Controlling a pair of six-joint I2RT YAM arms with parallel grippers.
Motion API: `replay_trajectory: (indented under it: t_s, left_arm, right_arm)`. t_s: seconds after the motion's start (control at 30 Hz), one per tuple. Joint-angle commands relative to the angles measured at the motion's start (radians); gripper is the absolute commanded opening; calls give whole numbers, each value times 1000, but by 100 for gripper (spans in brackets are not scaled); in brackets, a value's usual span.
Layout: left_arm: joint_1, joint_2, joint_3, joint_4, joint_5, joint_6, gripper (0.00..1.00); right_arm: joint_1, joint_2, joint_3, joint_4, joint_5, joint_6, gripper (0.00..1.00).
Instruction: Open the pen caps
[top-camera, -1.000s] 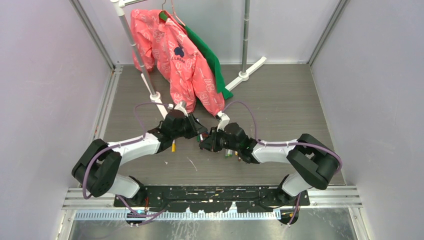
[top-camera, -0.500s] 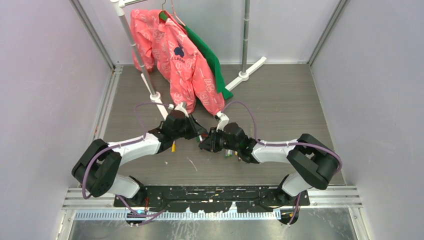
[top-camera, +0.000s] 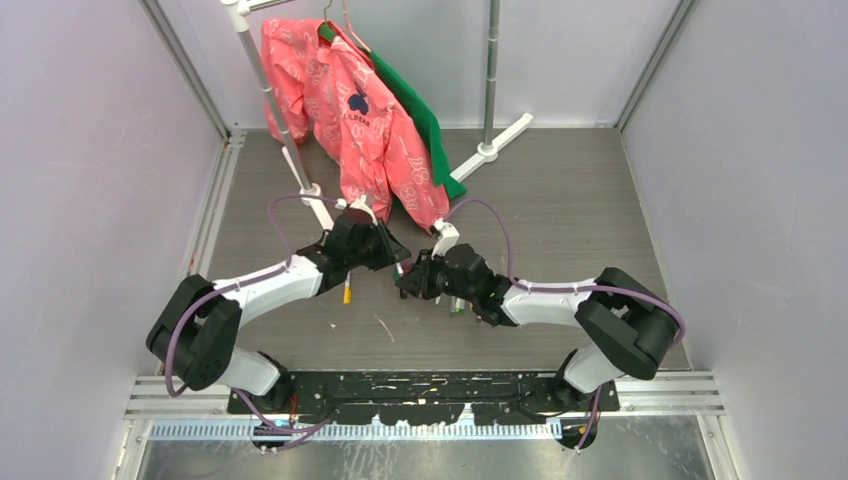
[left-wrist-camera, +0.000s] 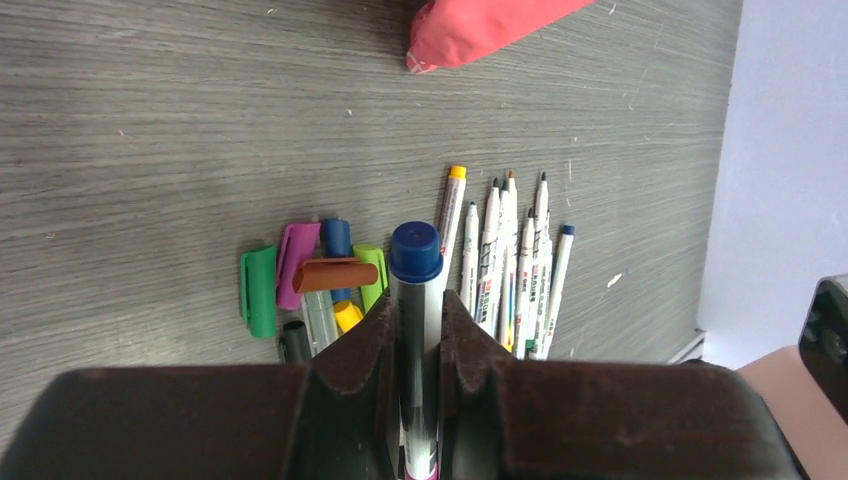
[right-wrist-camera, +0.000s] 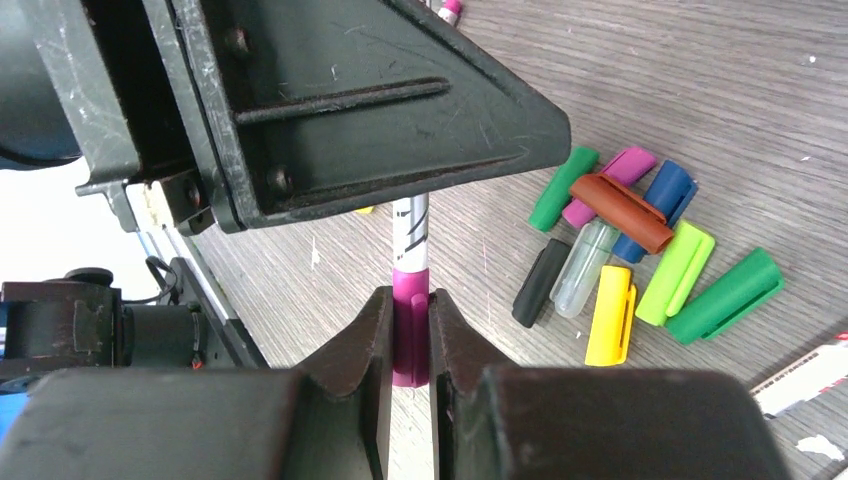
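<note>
My left gripper (left-wrist-camera: 415, 315) is shut on a white pen barrel (left-wrist-camera: 417, 300) with a blue end (left-wrist-camera: 416, 250). In the right wrist view the same barrel (right-wrist-camera: 410, 235) runs down from the left gripper's body (right-wrist-camera: 330, 100) into a magenta pen cap (right-wrist-camera: 410, 335). My right gripper (right-wrist-camera: 410, 320) is shut on that cap, which sits on the barrel's end. In the top view the two grippers, left (top-camera: 393, 258) and right (top-camera: 408, 283), meet tip to tip above the table's middle. Several loose pen caps lie below: green (right-wrist-camera: 725, 297), yellow (right-wrist-camera: 610, 315), lime (right-wrist-camera: 677, 272), brown (right-wrist-camera: 622, 212), blue (right-wrist-camera: 660, 195).
A row of uncapped white pens (left-wrist-camera: 510, 260) lies beside the cap pile. One yellow-tipped pen (top-camera: 347, 291) lies under the left arm. A clothes rack with a pink jacket (top-camera: 360, 120) and a green garment (top-camera: 425, 120) stands at the back, with its foot (top-camera: 490, 150) on the table.
Both grippers have shifted slightly toward the far side, still joined on the pen. The left gripper has closed further; the right grip is unchanged.
</note>
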Motion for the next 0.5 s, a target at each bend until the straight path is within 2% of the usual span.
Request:
replay_trajectory:
  t_s: [0.0,0.3,0.47]
  left_arm:
    - [93,7,31,126,-63,-24,0]
    - [144,-5,22,212,22,-17,0]
    - [184,-12,-38,352,111,-15,0]
  right_arm:
    - [13,10,-48,-71,19,26,1]
    - [26,9,-79,-56,9,41,1]
    - [31,4,-102,-5,-35,74,1]
